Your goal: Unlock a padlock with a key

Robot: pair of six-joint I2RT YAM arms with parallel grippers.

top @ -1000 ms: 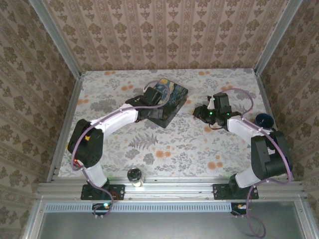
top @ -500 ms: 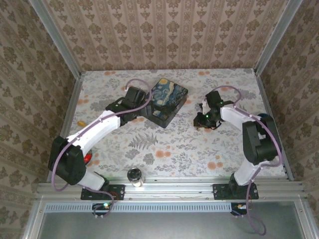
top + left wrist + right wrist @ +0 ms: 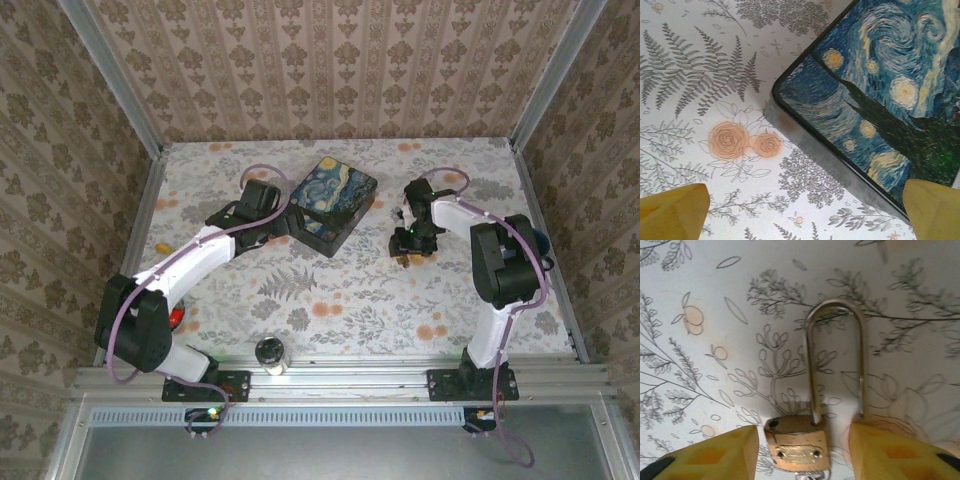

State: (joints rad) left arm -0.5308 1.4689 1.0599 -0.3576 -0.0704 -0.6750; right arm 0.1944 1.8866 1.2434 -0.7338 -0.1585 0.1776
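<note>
Floral tabletop (image 3: 330, 300) with tin box (image 3: 335, 200), padlock (image 3: 797, 445)

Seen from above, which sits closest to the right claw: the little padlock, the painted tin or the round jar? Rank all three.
1. Padlock, between the right gripper's fingers.
2. Starry-night tin box, to its left.
3. Glass jar, at the near edge.

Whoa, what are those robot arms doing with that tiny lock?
The right end effector is open around a small brass padlock lying on the flowery table, its fingers either side without touching it. The shackle has one leg out of the body, so it looks unlocked. The left end effector hovers open over a corner of the starry tin box.
</note>
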